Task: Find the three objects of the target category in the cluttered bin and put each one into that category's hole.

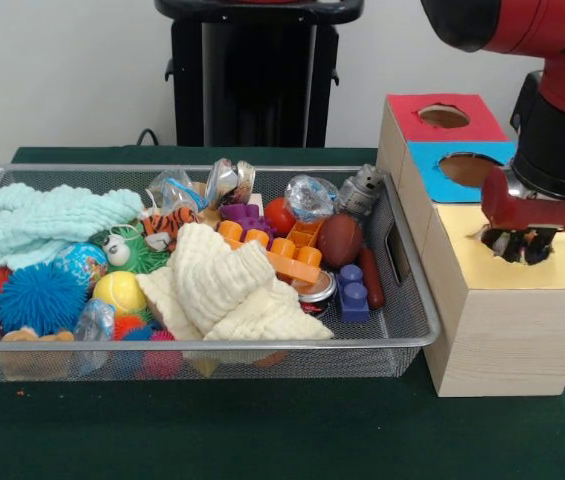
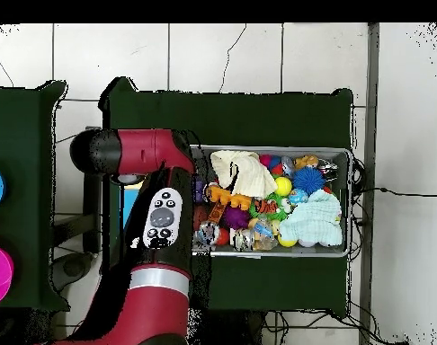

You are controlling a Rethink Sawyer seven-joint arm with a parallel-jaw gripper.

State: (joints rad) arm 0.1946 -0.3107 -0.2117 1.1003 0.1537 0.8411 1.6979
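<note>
Green cloth covers your table; the wire bin [image 1: 402,345] holds mixed toys. Your gripper [image 1: 518,243] sits in the yellow box's [image 1: 507,320] hole, its opening impossible to tell.

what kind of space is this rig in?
Probably a robotics lab: a red and black robot arm works over a green-covered table with a wire mesh bin, on a cracked tiled floor.
</note>
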